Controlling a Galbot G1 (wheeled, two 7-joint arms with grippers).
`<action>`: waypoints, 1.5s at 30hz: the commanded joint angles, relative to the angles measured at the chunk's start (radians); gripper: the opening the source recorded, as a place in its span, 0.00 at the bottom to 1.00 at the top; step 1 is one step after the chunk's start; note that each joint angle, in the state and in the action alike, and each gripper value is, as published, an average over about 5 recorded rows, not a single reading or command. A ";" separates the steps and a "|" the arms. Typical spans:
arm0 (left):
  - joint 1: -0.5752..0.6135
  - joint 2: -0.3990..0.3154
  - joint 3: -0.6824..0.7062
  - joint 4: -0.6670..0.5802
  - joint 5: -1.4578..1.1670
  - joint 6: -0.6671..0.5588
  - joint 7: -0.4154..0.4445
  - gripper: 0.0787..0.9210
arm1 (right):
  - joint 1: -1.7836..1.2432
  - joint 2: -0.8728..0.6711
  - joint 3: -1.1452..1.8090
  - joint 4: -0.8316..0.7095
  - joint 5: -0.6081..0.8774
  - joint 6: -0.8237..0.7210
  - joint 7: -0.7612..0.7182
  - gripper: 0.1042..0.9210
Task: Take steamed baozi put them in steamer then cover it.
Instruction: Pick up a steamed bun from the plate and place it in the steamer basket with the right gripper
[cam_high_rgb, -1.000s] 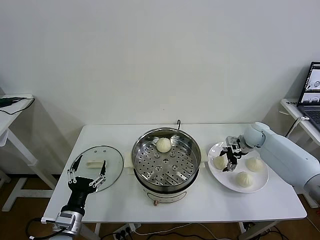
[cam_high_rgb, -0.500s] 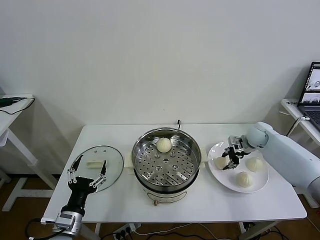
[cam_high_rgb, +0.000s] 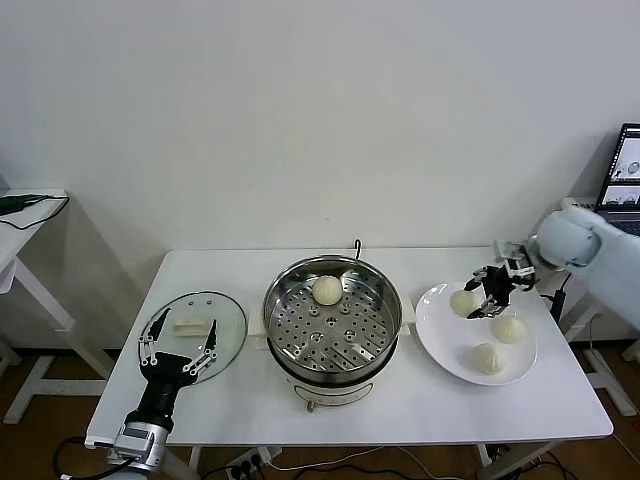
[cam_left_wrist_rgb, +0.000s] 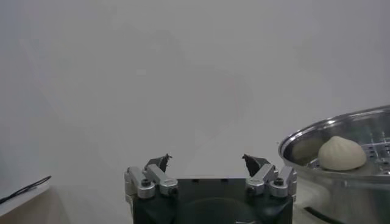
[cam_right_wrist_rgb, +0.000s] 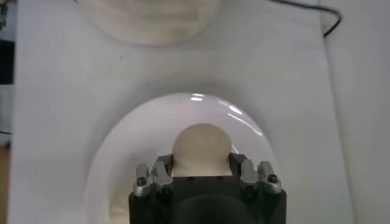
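Glass first, at nine o'clock on the white table (cam_high_rgb: 420, 405): one cover (cam_high_rgb: 196, 322), clear and round with a metal rim and a white rectangular handle, lying flat. The left gripper (cam_high_rgb: 178, 345) hangs over its near edge with its fingers spread wide, grasping nothing. At the middle stands one steamer (cam_high_rgb: 333, 318), a shiny steel pot on a white base, its tray pierced by many holes. Four steamed baozi show in all, cream-white and round. One baozi in the steamer (cam_high_rgb: 327, 290) sits at twelve o'clock on the tray. At three o'clock lies one white plate (cam_high_rgb: 445, 350). Two baozi on the plate (cam_high_rgb: 498, 343) rest toward its right side, near each other. The right gripper (cam_high_rgb: 487, 294) is above the plate's far edge, clenched on the fourth baozi (cam_high_rgb: 463, 302), lifted clear of the plate. No writing can be read on any of these things.
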 joint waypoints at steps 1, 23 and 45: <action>0.003 0.005 -0.005 -0.013 0.001 -0.001 0.000 0.88 | 0.600 -0.051 -0.477 0.345 0.326 -0.131 0.029 0.65; -0.001 0.012 -0.040 -0.035 -0.016 -0.006 0.004 0.88 | 0.346 0.530 -0.336 0.249 0.473 -0.431 0.299 0.65; -0.020 0.011 -0.101 -0.010 -0.055 0.000 0.025 0.88 | 0.109 0.840 -0.288 -0.091 0.322 -0.404 0.255 0.67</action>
